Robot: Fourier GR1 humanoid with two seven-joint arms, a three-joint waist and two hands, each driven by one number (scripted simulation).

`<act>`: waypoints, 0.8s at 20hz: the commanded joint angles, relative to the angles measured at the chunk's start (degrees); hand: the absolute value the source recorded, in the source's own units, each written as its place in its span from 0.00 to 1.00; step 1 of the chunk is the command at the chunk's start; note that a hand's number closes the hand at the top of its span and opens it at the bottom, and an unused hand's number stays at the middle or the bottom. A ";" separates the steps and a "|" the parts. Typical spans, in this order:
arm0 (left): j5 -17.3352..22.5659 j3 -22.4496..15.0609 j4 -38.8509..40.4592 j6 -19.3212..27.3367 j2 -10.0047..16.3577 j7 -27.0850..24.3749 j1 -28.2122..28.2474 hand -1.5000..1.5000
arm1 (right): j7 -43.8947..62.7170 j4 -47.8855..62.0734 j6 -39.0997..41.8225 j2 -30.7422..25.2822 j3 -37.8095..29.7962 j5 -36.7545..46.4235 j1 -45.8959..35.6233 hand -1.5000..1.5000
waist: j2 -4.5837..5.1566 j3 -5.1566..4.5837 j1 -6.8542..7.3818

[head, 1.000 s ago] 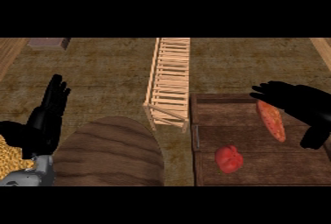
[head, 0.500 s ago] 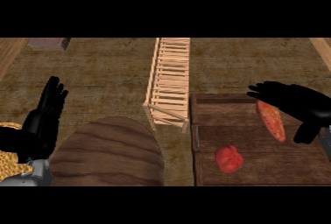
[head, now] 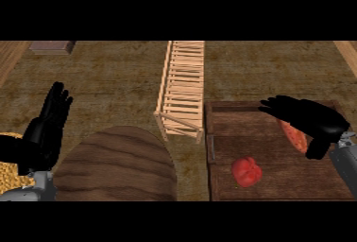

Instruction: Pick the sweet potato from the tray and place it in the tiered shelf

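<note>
— Orange skin, long tapered shape: the sweet potato (head: 293, 135) lies on the dark plank tray (head: 233, 120), just under the right hand (head: 310, 118) and half hidden by it.
— Grasped yet?
— No, fingers spread and slack, nothing in them; whether they touch it I can't quite judge. Looks like the reach step. Next it must curl round that tuber, lift, and carry it leftward to the pale slatted tiered shelf (head: 182, 90).
— The left hand (head: 47, 125)?
— Open, resting far off to the left.
</note>
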 commanded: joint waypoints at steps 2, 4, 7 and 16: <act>0.12 1.76 -1.94 -0.54 0.11 2.99 -1.52 0.50 | -0.55 3.51 0.88 1.39 0.33 3.98 -1.08 1.00 | 0.01 0.01 0.05; -1.86 0.65 1.55 0.21 -1.43 0.02 -1.88 0.50 | -5.99 7.93 -1.97 -0.52 -0.52 4.59 -2.84 1.00 | 0.07 0.01 0.10; -1.62 1.61 2.93 -0.84 -0.86 -1.95 -1.21 0.50 | -4.53 8.40 -9.31 3.61 1.59 7.98 -2.78 1.00 | 0.08 0.01 0.13; -2.08 -0.79 0.99 -0.85 -2.06 -0.66 -1.17 0.50 | -31.09 12.47 -13.31 1.86 9.01 5.03 -9.00 1.00 | 0.70 0.08 2.57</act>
